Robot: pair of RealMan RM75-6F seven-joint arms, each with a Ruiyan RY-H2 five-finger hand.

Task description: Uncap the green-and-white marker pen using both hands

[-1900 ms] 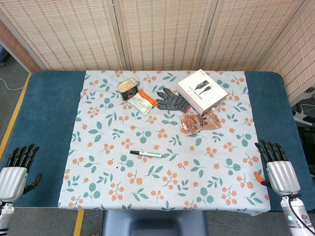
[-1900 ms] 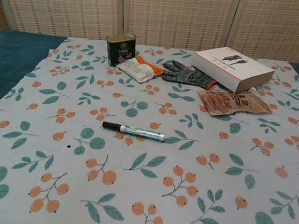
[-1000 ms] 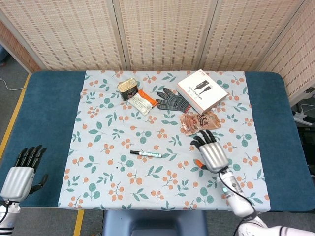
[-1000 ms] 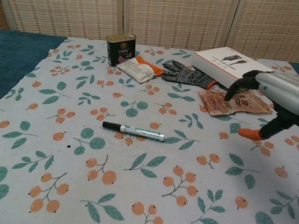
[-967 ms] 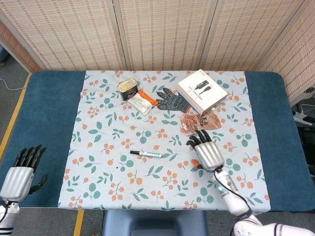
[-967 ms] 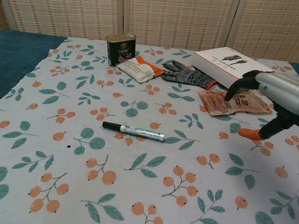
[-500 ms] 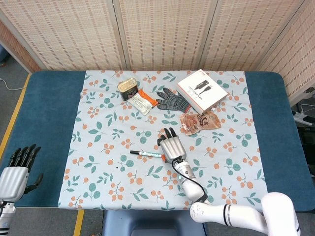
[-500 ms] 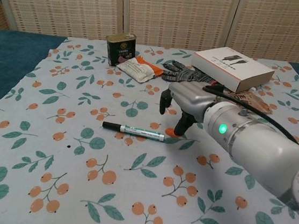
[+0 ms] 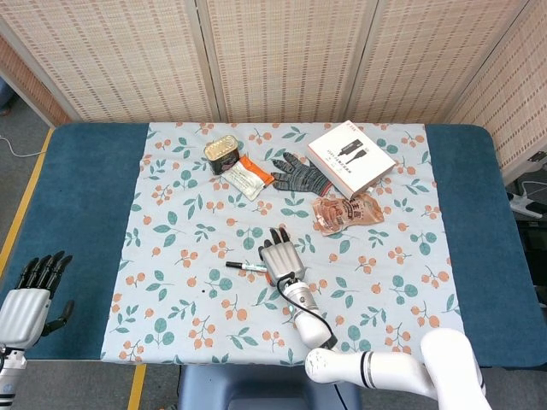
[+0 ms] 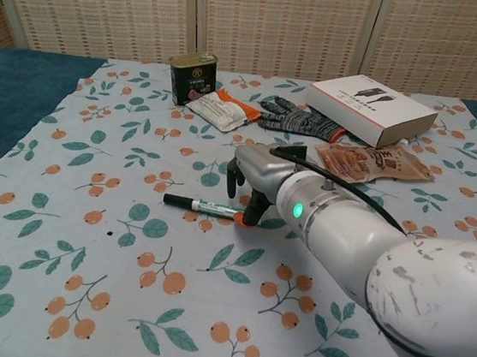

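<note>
Head view: the green-and-white marker pen [image 9: 249,267] is seen lying flat on the floral tablecloth [image 9: 171,256], near the middle of the cloth, with its black cap pointing toward the robot's left. The right hand [image 9: 281,259] is positioned directly over the pen's far end, palm down with its fingers [image 9: 275,237] spread apart; nothing is gripped in it. In the chest view, the same right hand [image 10: 254,179] is shown hovering above the pen [image 10: 205,206], and its orange-tipped thumb [image 10: 241,219] is lowered right at the pen's end, though contact cannot be confirmed. The left hand [image 9: 27,301] is held at the near left edge of the blue table [image 9: 77,196], well apart from the pen, with fingers extended and nothing in it. Behind the pen, a tin can [image 9: 220,153], a knitted glove [image 9: 301,175], a white box [image 9: 350,157] and a snack packet [image 9: 345,210] are laid out.
</note>
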